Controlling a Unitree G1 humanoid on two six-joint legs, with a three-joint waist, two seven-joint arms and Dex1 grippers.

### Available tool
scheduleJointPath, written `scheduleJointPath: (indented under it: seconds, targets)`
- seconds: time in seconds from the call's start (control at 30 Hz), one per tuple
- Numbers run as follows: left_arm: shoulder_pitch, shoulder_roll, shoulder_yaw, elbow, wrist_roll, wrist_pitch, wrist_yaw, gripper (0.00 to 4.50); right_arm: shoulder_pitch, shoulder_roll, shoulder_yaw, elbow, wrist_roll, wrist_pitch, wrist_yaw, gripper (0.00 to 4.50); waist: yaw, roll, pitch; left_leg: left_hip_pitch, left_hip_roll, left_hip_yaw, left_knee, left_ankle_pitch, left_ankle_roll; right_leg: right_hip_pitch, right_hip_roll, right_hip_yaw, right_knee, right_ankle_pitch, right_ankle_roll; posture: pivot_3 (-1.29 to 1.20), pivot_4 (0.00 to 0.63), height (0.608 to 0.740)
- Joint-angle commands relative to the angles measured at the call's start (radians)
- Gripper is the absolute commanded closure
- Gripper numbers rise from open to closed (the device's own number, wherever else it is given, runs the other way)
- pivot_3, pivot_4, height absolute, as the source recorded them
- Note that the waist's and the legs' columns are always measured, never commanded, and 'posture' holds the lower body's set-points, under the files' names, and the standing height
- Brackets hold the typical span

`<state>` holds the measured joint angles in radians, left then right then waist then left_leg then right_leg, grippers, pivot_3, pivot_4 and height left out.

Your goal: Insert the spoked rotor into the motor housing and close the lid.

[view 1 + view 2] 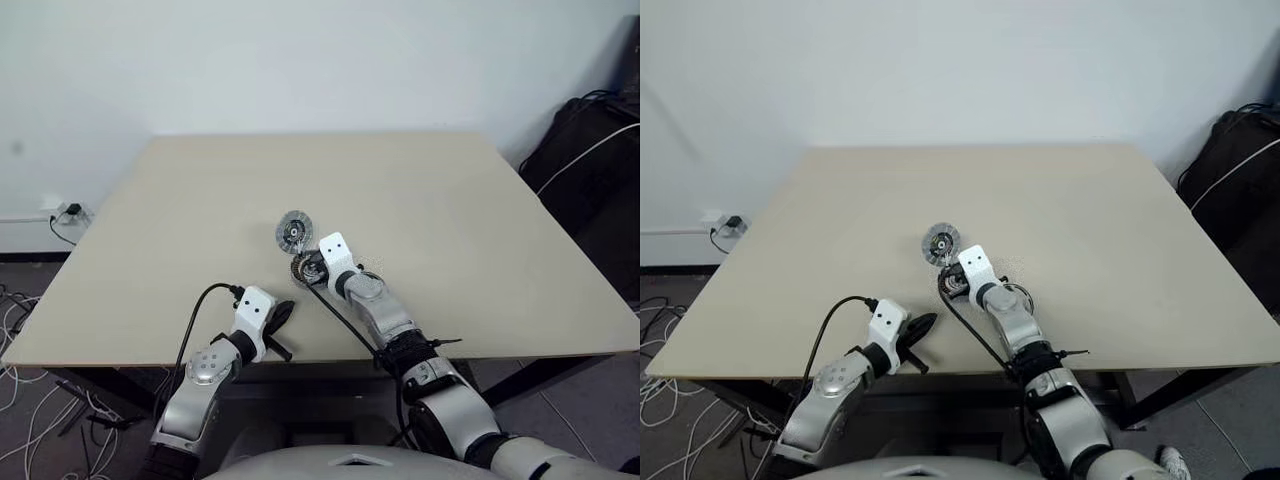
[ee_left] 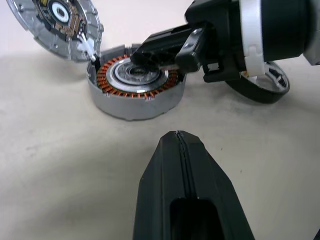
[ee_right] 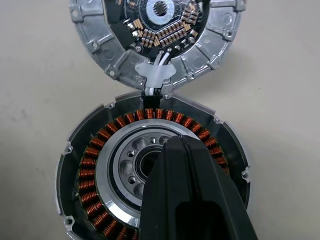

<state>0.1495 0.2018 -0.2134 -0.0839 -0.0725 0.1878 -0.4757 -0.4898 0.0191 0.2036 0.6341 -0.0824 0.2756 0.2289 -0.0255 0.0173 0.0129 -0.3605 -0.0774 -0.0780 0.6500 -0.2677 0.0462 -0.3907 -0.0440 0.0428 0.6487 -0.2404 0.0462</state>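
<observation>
- The left gripper [image 1: 283, 316] hovers over the near edge of the table [image 1: 180, 220], its two black fingers pressed together on nothing; the seam between them shows plainly in the left wrist view.
- Just beyond it, toward the middle of the table, the right gripper [image 2: 150, 54] reaches out with its fingers clenched as well, the tips resting over the silvery centre of the motor housing [image 3: 90, 165]; whether they actually touch the metal is hard to say from these angles.
- The motor housing lies flat on the table with its open face up, the ring of copper-brown windings exposed all round.
- The spoked rotor [image 2: 267, 82] lies on the table just beside the housing, partly hidden under the right wrist; it is outside the housing and no finger holds it.
- On the far side of the housing the lid [image 3: 100, 45] lies open, its inner face up and showing small components around a pale centre; short white wires at the meeting edges join it to the housing.
- Past the table's far right corner stands a dark bag [image 1: 590, 150] against the wall.
</observation>
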Motion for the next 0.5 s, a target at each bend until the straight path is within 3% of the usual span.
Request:
scheduleJointPath:
  seconds: [0.03,0.27,0.5]
  targets:
    - [-0.004,0.003,0.007,-0.048,-0.008,-0.009,0.006,4.5,0.015,-0.003,-0.002,-0.022,0.0,0.033,0.011,4.49,0.001,0.0,0.0,0.0,0.0,0.0,0.0,0.0,0.0,0.0,0.0,0.0,0.0,0.0,0.0,0.0,0.0,0.74]
    - [-0.013,-0.004,-0.002,-0.035,-0.005,-0.012,0.004,4.5,0.008,-0.017,0.01,-0.191,-0.006,0.049,0.032,4.49,0.001,0.0,0.002,-0.001,0.0,0.0,0.0,0.0,0.0,-0.001,0.0,0.0,0.0,0.0,0.0,0.0,0.0,0.74]
    - [-0.016,-0.008,-0.007,-0.029,-0.006,-0.014,0.004,4.5,0.012,-0.042,0.073,-0.337,-0.02,0.182,0.111,4.49,0.001,0.0,0.002,-0.001,0.0,0.0,-0.001,0.0,0.0,-0.002,0.0,0.0,0.0,0.0,0.0,0.0,0.0,0.74]
